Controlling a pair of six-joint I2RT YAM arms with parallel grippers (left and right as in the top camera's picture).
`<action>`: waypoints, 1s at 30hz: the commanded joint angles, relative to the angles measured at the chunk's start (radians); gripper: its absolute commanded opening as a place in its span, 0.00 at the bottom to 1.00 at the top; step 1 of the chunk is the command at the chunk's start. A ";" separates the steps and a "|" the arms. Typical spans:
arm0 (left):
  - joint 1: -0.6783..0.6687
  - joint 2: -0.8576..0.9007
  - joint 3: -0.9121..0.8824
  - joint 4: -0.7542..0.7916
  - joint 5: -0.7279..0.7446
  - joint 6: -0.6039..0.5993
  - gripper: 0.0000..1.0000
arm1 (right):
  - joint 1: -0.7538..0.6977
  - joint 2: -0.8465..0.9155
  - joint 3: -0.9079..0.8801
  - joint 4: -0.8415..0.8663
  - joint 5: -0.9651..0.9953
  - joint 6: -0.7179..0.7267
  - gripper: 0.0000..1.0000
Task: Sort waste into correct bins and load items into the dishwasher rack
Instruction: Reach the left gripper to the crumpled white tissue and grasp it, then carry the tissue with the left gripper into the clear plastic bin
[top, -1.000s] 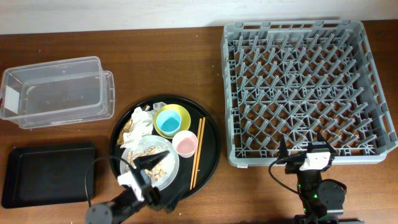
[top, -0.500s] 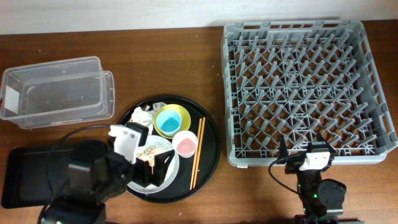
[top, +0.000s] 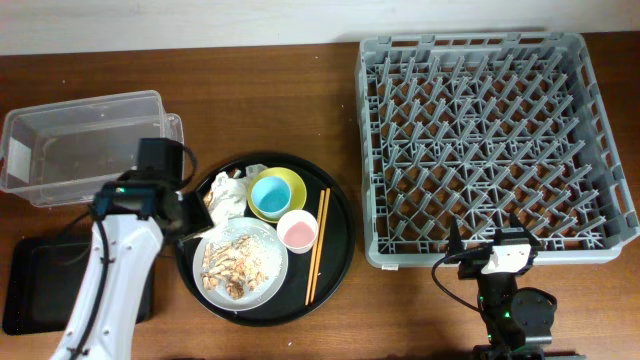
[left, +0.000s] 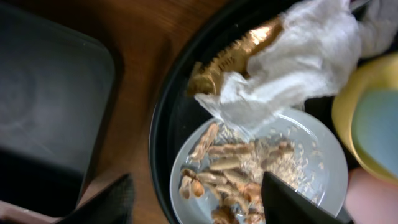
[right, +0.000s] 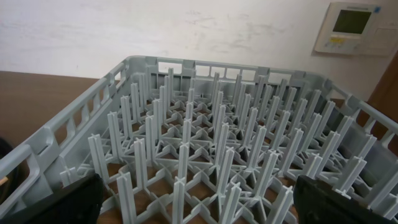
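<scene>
The round white-grey plate (top: 240, 262) holds beige food scraps (left: 239, 177) with rice grains. Crumpled white napkins (top: 228, 192) and a brown wrapper (left: 239, 48) lie behind it. The light-blue cup (top: 270, 196) sits inside the yellow bowl (top: 284, 184). The pink cup (top: 297, 231) and the chopsticks (top: 318, 245) lie to the right. My left gripper (top: 190, 213) is open and empty over the plate's left edge; in the left wrist view (left: 199, 205) its fingers straddle the scraps. My right gripper (top: 483, 233) is open and empty at the front edge of the grey rack (top: 490, 140).
All dishes rest on a large round black tray (top: 335, 250). The clear tub (top: 90, 145) stands at the back left. The shallow black rectangular tray (top: 60, 285) lies at the front left, partly under my left arm. The right wrist view shows mostly rack pegs (right: 217, 143).
My left arm has swung from the table's front edge, across the plate, to the left side of the round tray. The right arm has not moved.
</scene>
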 joint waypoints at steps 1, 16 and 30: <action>0.038 0.062 0.004 0.082 0.088 -0.002 0.50 | -0.006 -0.006 -0.010 0.002 0.009 0.001 0.98; -0.006 0.360 0.004 0.282 0.230 0.240 0.45 | -0.006 -0.006 -0.010 0.002 0.009 0.001 0.98; -0.057 0.372 -0.003 0.298 0.141 0.246 0.01 | -0.006 -0.006 -0.010 0.002 0.009 0.001 0.98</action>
